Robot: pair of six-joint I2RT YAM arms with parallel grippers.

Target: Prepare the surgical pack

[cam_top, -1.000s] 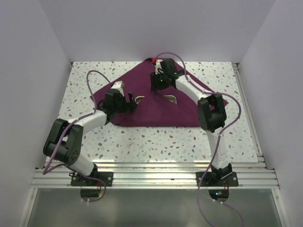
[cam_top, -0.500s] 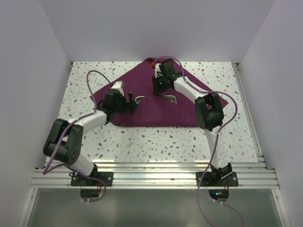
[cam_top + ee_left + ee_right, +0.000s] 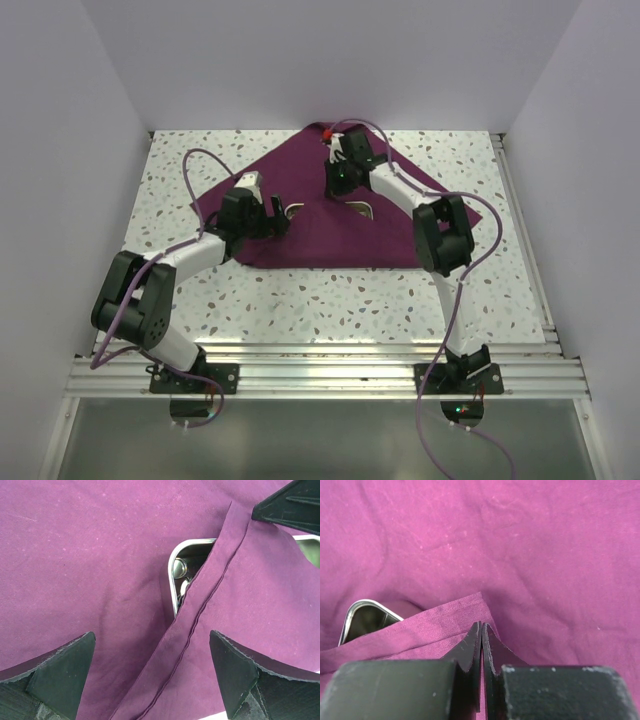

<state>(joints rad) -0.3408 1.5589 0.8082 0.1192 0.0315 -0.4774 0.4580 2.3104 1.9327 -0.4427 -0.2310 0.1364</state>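
Top external view: the right hand has clenched since a second ago, when its fingers stood apart, and its wrist has sunk slightly over the cloth. The left hand has not moved and its fingers are spread wide, grasping nothing. The cloth lies as it did.

Right wrist view: the right hand has its two fingers pressed together just below the corner of a folded-over flap of cloth. Whether any fabric is caught between them cannot be told. A rounded corner of the tray peeks out from under that flap on the left.

Left wrist view: the left hand hovers released above the cloth, where a hemmed edge runs diagonally across the tray. Only the tray's shiny corner and another part of it at the right edge show; inside it sit a round metal piece and a bit of something white, the rest hidden.

The cloth is plum purple, spread on the speckled bench at its far middle, with one corner pointing away from the arms and flaps folded in over the steel tray.
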